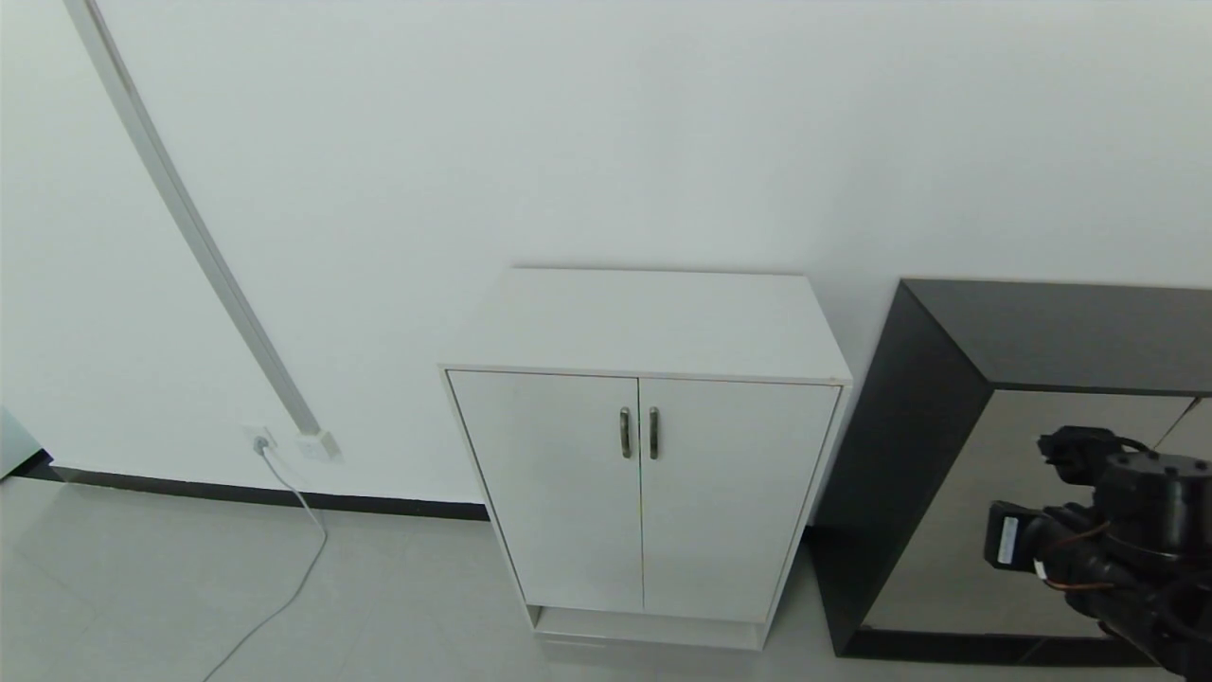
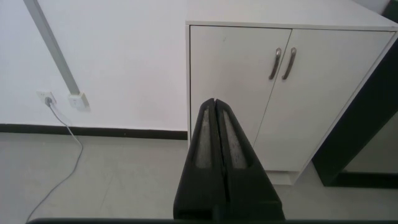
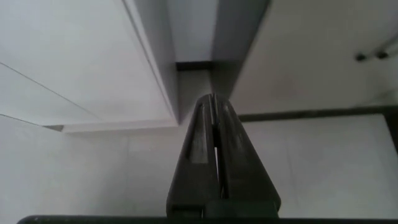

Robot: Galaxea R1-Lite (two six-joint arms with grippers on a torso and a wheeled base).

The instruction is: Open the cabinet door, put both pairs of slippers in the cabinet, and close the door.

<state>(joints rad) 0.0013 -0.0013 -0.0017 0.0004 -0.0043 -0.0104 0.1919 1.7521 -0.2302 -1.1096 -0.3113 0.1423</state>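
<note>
White cabinet (image 1: 644, 322) upright against wall (image 1: 568, 142), tall axis vertical, both doors (image 1: 559, 483) shut and facing forward (handles (image 1: 638, 433) side by side at the seam), left gripper (image 2: 215, 102) closed tight, empty, right gripper (image 3: 214, 98) likewise closed on nothing

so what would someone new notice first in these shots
The white cabinet stands shut against the wall in the middle, its two handles side by side at the centre. A black cabinet with a glossy front stands close beside it on the right. The left gripper points towards the white cabinet, fingers pressed together.
</note>
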